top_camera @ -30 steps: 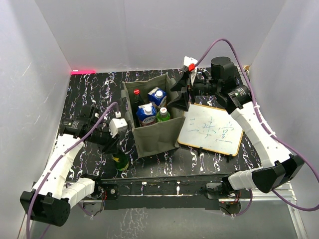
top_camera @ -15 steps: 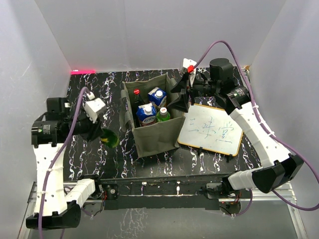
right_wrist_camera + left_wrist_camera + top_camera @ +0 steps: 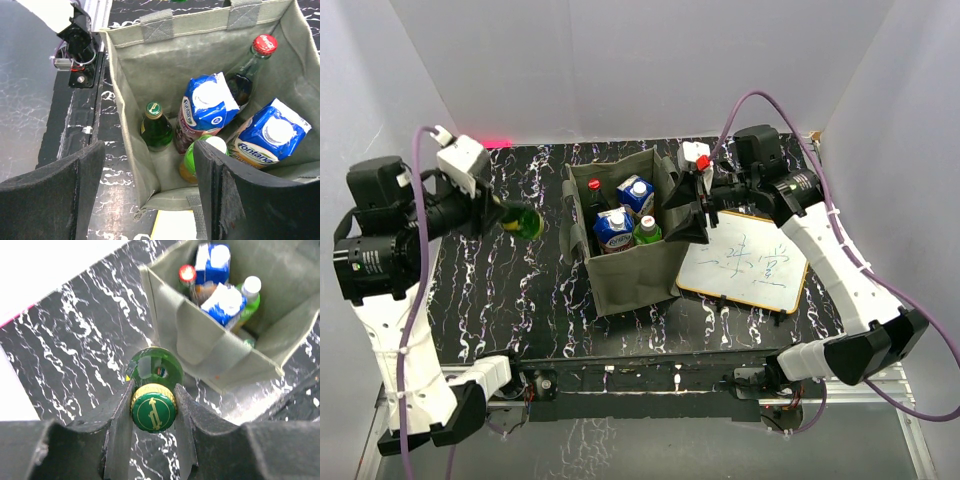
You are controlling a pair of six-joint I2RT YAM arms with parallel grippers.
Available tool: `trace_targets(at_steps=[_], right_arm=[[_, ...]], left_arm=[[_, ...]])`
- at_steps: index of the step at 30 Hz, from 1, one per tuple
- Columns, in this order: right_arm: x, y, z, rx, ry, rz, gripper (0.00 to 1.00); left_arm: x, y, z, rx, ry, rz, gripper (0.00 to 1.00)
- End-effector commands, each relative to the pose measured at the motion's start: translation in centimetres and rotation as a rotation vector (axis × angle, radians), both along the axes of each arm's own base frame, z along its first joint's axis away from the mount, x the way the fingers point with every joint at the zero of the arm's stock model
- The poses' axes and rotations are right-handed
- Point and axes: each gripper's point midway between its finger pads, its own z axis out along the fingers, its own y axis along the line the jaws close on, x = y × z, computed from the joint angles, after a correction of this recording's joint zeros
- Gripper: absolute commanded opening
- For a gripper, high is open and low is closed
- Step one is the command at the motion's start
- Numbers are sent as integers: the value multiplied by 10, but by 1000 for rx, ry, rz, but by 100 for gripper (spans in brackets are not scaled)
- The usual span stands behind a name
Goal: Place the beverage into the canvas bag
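left gripper (image 3: 153, 390) is up off the near side of the table (image 3: 510, 310) since a second ago, green bottle (image 3: 521, 221) now in the air left of the canvas bag (image 3: 635, 275), not over it yet. jaws clenched on the bottle neck under the gold cap (image 3: 153, 412). farther right, right gripper (image 3: 686, 208) spread wide astride the bag's rim, pinching nothing i can see.
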Motion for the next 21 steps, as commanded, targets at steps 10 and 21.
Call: trace_targets(at_steps=[10, 21], right_arm=[[-13, 14, -18, -116, -11, 67, 68], [-13, 13, -30, -138, 7, 46, 65]], left_arm=[[24, -40, 156, -287, -366, -162, 0], [40, -59, 188, -510, -287, -301, 0]])
